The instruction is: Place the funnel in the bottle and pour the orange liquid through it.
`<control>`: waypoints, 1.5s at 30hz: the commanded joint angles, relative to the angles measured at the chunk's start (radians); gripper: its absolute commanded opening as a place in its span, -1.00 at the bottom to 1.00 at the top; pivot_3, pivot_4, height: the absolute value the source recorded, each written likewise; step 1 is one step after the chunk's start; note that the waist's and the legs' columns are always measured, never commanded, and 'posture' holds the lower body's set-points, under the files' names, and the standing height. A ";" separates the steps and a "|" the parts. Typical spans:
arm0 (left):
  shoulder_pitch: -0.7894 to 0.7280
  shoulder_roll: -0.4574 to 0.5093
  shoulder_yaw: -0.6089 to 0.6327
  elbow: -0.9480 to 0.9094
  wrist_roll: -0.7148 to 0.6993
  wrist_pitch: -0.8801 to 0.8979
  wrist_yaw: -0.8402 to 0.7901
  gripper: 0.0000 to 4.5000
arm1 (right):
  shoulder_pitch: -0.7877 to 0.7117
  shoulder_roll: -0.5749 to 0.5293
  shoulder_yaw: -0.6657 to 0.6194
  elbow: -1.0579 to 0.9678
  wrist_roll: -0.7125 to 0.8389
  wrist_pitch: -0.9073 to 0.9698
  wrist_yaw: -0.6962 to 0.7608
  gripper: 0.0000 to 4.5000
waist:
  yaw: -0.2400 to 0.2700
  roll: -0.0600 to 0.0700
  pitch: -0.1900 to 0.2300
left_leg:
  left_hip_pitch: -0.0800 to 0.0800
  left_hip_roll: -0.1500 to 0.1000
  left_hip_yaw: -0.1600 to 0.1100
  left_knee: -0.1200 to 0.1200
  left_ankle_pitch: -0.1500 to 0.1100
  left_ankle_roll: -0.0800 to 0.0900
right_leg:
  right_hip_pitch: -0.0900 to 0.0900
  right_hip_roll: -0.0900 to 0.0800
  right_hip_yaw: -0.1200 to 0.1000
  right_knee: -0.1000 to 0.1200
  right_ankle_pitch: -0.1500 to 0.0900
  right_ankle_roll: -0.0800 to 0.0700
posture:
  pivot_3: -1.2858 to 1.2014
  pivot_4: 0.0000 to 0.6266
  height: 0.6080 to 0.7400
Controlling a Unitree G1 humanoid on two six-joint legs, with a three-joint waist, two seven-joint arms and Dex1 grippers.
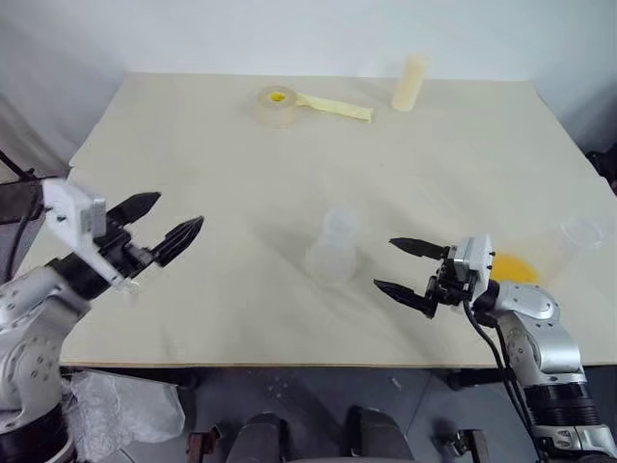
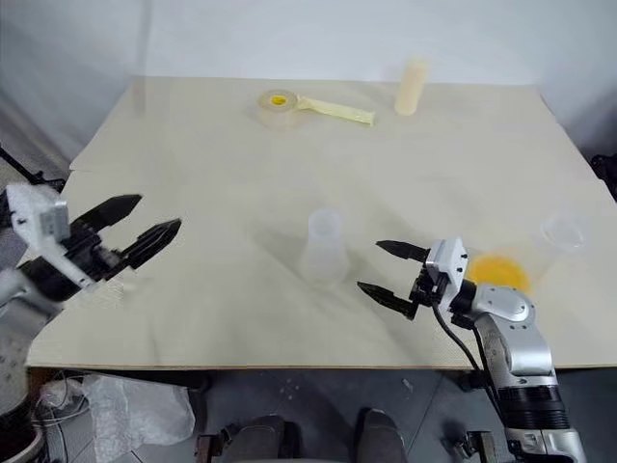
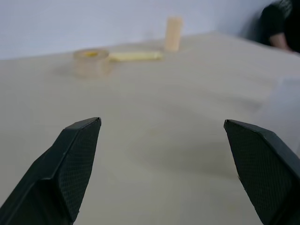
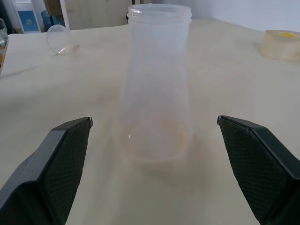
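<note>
From the head views, the bottle [image 1: 334, 251] stood upright near the middle of the tabletop [image 1: 241, 174], and the right end effector [image 1: 409, 266] hung just beside it, level, its two black fingers spread wide and empty. The left end effector [image 1: 164, 230] was well apart to the left over the tabletop's edge, fingers likewise spread, pinching nothing. A cup [image 1: 569, 241] near the right edge stood upright, with the orange liquid [image 1: 511, 267] showing low inside it beside the right arm. A tape roll [image 1: 278, 104] and a cream cylinder [image 1: 409, 83] sat at the far side, clear of the work. In the left wrist view the fingers framed bare tabletop, so a close there would have caught nothing. In the right wrist view the bottle stood centred between the open fingers, and the funnel [image 4: 58, 38] lay on its side beyond; the bottle looked light and slick, so an off-centre squeeze might have tipped it or pushed it away, and the round funnel could have rolled if nudged.
</note>
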 commanded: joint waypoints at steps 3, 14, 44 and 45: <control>0.166 0.005 0.135 -0.040 0.015 -0.114 -0.027 0.99 | -0.020 -0.013 -0.002 -0.002 0.005 0.003 0.028 1.00 | 0.009 0.000 0.000 | 0.000 0.000 0.000 0.001 0.000 0.000 | 0.001 0.000 0.000 0.000 0.000 0.000 | 0.03 -0.52 1.00; 0.428 -0.030 0.201 0.031 0.191 -0.265 0.033 0.99 | -0.029 -0.023 -0.012 -0.005 0.027 0.048 0.068 1.00 | 0.015 0.000 0.000 | 0.000 0.000 0.001 0.001 -0.001 0.000 | 0.001 0.000 0.001 -0.001 0.000 -0.001 | 0.03 -0.52 1.00; 0.083 0.194 -0.154 0.407 0.391 -0.287 0.047 0.04 | 0.066 -0.043 -0.048 -0.138 0.031 0.073 -0.016 1.00 | 0.010 0.002 0.001 | 0.000 0.001 0.003 0.000 -0.001 0.000 | -0.002 0.000 0.001 0.001 0.000 -0.001 | 0.03 -0.52 1.00; 0.077 0.196 -0.156 0.410 0.389 -0.286 0.044 -0.09 | 0.067 -0.043 -0.049 -0.139 0.030 0.072 -0.020 1.00 | 0.010 0.001 0.001 | 0.000 0.001 0.003 0.000 -0.001 0.000 | -0.002 0.000 0.001 0.001 0.000 -0.001 | 0.03 -0.52 1.00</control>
